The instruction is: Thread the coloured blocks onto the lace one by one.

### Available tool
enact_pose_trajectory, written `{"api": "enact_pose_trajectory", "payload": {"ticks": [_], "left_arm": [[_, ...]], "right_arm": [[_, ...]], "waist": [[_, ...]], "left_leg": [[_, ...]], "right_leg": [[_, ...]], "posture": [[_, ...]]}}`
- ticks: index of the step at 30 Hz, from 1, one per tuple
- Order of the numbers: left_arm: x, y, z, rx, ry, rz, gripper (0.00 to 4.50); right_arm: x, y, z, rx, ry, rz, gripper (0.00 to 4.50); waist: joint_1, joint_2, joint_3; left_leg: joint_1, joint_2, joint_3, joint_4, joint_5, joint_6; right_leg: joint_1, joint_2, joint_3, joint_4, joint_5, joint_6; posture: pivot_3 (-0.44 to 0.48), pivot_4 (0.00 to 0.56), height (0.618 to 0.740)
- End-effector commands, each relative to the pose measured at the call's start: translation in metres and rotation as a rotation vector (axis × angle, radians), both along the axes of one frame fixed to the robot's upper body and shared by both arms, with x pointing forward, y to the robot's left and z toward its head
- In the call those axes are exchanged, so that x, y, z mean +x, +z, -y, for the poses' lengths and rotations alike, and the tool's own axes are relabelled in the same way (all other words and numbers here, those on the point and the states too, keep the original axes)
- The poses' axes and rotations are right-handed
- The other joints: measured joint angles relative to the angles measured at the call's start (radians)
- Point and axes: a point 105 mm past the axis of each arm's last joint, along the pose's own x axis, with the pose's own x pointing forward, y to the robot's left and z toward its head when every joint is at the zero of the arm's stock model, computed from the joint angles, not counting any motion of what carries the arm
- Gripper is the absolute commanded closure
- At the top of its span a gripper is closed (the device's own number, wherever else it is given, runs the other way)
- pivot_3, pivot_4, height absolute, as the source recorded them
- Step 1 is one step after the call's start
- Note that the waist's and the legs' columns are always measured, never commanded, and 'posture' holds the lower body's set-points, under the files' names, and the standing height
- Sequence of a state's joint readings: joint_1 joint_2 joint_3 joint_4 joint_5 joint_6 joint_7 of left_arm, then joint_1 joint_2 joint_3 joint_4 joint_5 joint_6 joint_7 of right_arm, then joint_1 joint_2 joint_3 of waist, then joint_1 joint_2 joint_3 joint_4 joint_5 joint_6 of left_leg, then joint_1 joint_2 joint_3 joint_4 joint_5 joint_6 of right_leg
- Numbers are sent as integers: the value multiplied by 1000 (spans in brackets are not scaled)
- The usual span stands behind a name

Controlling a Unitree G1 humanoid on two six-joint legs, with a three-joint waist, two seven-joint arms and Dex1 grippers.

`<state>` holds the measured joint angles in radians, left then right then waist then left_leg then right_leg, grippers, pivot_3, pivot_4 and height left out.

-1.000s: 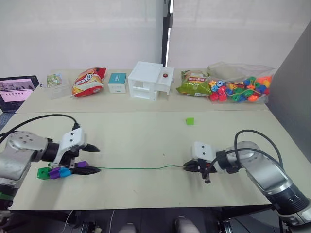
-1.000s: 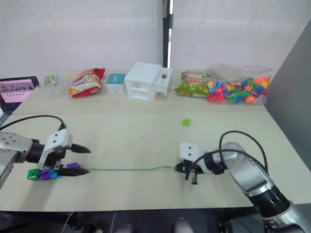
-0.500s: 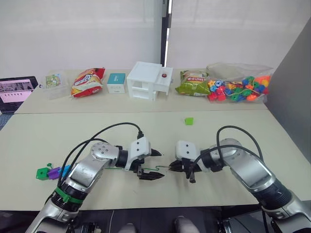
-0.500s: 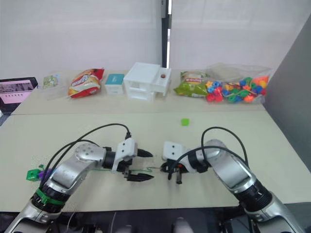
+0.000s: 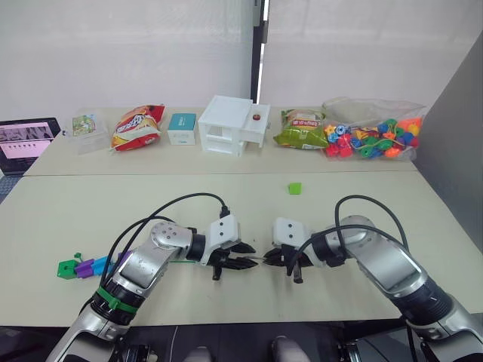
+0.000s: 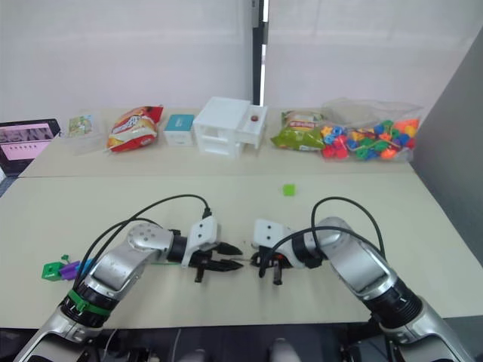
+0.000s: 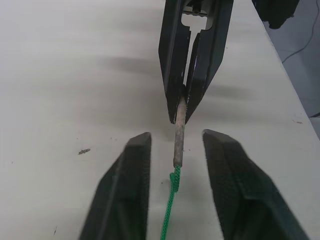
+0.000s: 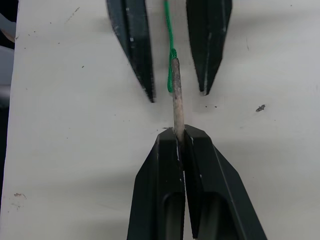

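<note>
The lace's stiff grey tip (image 8: 176, 95) is pinched in my right gripper (image 8: 178, 132), which is shut on it just above the near table's middle. My left gripper (image 7: 176, 137) faces it nose to nose. Its two fingers (image 7: 137, 165) stand apart on either side of the tip and the green cord (image 7: 169, 205), touching neither. The cord runs left behind my left arm to a row of coloured blocks (image 5: 84, 265), green, purple and blue, near the table's left edge. A lone light green block (image 5: 294, 188) lies farther back, right of centre.
On the far table stand a white box (image 5: 234, 124), a teal box (image 5: 182, 128), two snack bags (image 5: 137, 127) (image 5: 300, 130), and a clear bag of beads (image 5: 373, 136), with a laptop (image 5: 26, 139) beyond its left edge. A grey panel (image 5: 453, 136) rises at the right.
My left arm has swung from the blocks at the left to the middle, and its fingers have narrowed around the lace's tip. The right gripper shifted slightly left, still pinching the tip.
</note>
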<state>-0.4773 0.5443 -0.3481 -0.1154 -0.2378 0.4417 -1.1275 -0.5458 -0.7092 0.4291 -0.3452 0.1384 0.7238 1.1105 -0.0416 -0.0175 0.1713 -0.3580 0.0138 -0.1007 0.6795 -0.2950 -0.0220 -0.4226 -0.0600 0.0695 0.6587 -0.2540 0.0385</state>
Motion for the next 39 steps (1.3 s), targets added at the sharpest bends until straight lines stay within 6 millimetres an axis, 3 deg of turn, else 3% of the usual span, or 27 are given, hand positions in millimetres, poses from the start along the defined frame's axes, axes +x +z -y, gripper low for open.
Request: {"api": "enact_pose_trajectory", "payload": {"ticks": [1, 12, 19, 22, 25, 31, 39], "left_arm": [[0, 11, 3, -18, -13, 34, 4415], [-2, 11, 2, -17, -10, 23, 4480], [-4, 10, -11, 8, 19, 13, 4500], [-4, 9, -16, 13, 39, 6, 4500], [-4, 9, -19, 15, 62, 1, 4500], [-3, 11, -21, 5, 92, -7, 4500], [-8, 9, -23, 4, 106, -19, 4500]], "right_arm": [[-2, 8, -3, -2, 26, 43, 4500], [1, 1, 2, -19, -4, 54, 4500], [3, 9, 19, 169, -291, 63, 2076], [15, 19, 30, 300, -499, 152, 1117], [26, 13, 44, 386, -761, 199, 49], [63, 3, 62, 546, -1204, 326, 49], [120, 4, 59, 611, -1294, 398, 49]], "waist": [[0, 0, 0], [0, 0, 0], [4, 0, 0], [5, 0, 0], [1, 0, 0], [-4, 1, 0], [-7, 1, 0]], "left_leg": [[0, 0, 0, 0, 0, 0], [0, 0, 0, 0, 0, 0], [-1, 0, 0, 0, 0, 0], [-1, 0, -1, 0, 0, 0], [0, 0, -1, 0, 0, 0], [1, 0, 0, -1, 0, -1], [2, 0, 1, -3, 1, -1]], "right_leg": [[0, 0, 0, 0, 0, 0], [0, 0, 0, 0, 0, 0], [0, 0, 0, 0, 0, 0], [0, 0, 0, 0, 0, 0], [0, 0, 0, 1, 0, 0], [-1, 0, 1, 2, 0, 0], [-1, 0, 1, 2, 0, 0]], "posture": [[0, 150, 740], [0, 150, 740], [0, 150, 740], [0, 150, 740], [0, 150, 740], [0, 150, 740], [0, 150, 740]]}}
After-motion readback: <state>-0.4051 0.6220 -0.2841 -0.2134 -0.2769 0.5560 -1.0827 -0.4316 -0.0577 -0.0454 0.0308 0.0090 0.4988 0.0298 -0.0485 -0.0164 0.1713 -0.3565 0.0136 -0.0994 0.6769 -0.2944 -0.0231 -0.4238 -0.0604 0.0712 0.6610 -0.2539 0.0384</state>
